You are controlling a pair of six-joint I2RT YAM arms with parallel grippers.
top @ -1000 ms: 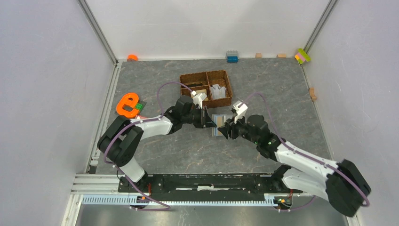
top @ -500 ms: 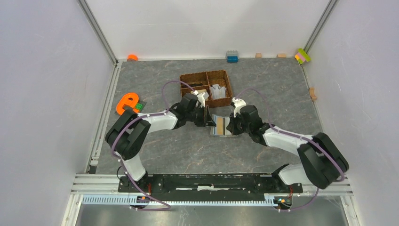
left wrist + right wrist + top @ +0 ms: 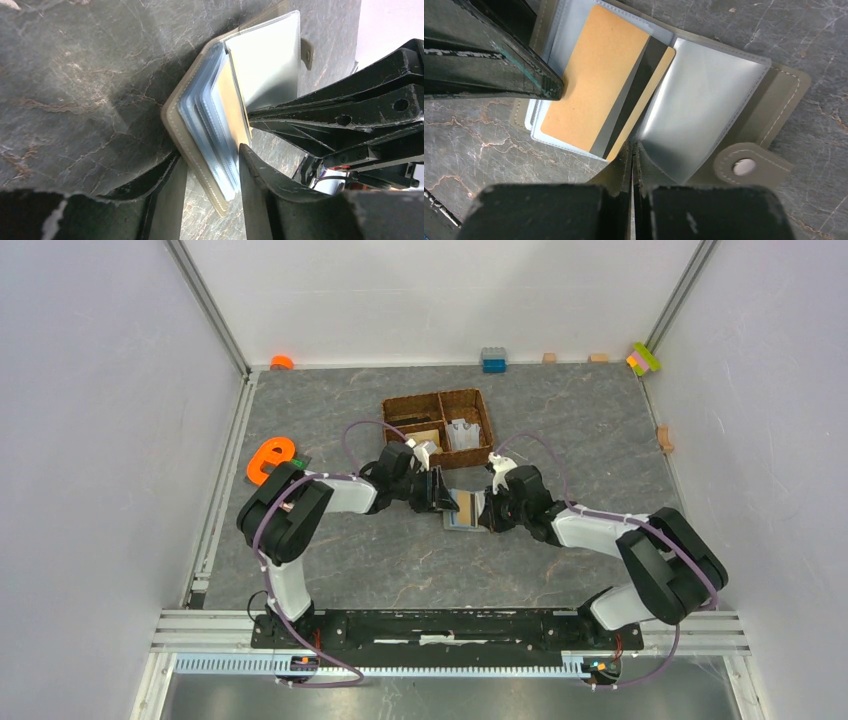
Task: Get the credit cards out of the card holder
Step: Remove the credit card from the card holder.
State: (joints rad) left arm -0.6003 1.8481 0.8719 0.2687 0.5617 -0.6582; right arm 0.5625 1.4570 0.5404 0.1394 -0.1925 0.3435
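While the right gripper (image 3: 631,160), jaws closed to a slit, sits at the orange card's (image 3: 594,80) free corner, the left gripper (image 3: 210,155) opens around the edge of the open card holder (image 3: 774,95) on the table (image 3: 804,30). We judge the card light, stiff and slick, best pinched at that corner.

Each arm, the left arm (image 3: 295,515) and the right arm (image 3: 665,570), alternates bulky matte-black joint housings with smooth white link shells. A thin purple cable (image 3: 352,432) loops loosely along each arm, and a small white block sits at each wrist. The jaws are long, flat and black, with scuffed edges; one pair shows round screw holes, and the other a faint teal scrape.
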